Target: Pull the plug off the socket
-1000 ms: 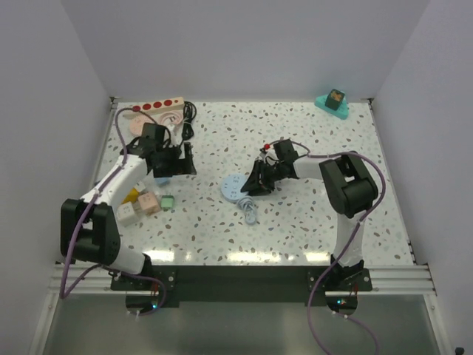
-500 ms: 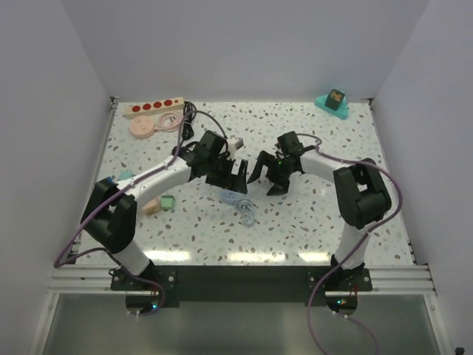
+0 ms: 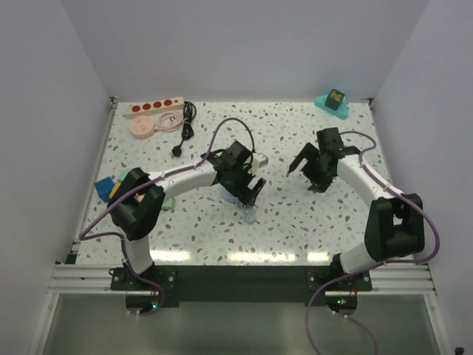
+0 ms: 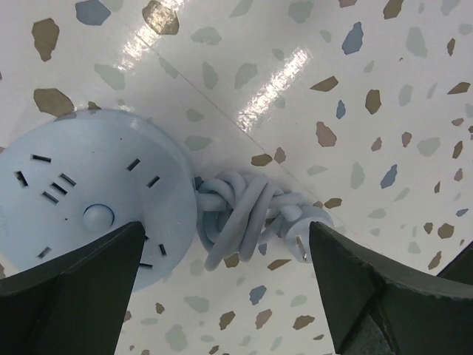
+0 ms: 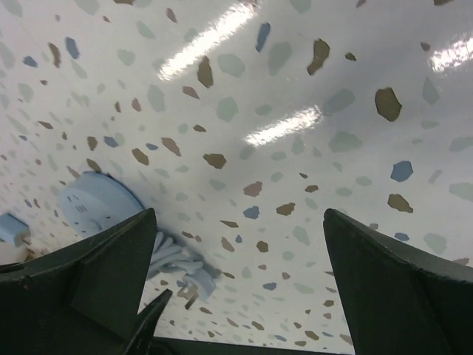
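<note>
Glossy speckled tabletop; smooth matt plastic lt-blue disc

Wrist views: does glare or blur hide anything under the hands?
Left wrist: a glare streak crosses the table, yet the light-blue disc and its coiled cable stay sharp. Right wrist: stronger glare streaks up top; the disc at far left looks soft; the near fingers are dark, detail lost.

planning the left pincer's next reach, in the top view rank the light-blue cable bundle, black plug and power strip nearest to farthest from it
From the left pincer:
1. light-blue cable bundle, right beside it, on the near side.
2. black plug, to its left and farther back.
3. power strip, far-left corner at the back.
</note>
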Controlling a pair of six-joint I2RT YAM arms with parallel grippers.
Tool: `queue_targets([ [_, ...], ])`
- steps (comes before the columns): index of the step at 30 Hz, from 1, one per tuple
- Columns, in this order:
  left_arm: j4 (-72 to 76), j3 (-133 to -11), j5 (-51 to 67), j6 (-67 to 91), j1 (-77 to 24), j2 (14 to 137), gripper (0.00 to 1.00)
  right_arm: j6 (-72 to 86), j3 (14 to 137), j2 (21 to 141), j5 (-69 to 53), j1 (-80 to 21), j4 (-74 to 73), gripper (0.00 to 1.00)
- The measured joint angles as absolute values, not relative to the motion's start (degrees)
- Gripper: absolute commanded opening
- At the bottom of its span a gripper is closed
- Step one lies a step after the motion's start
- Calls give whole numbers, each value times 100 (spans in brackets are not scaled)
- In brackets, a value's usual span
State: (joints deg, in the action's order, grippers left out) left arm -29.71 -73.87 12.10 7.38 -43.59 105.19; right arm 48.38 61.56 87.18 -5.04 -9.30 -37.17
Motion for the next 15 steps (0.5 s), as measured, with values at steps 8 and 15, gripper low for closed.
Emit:
queue_targets([
  [8,-2982,-7531,1197,244,-4466,10722,20,4786,5520,8683,-567,-917,-3741,95],
  [15,-2971,-7428,1295,185,-4613,10674,0,4744,5492,8705,-685,-810,-3632,92],
])
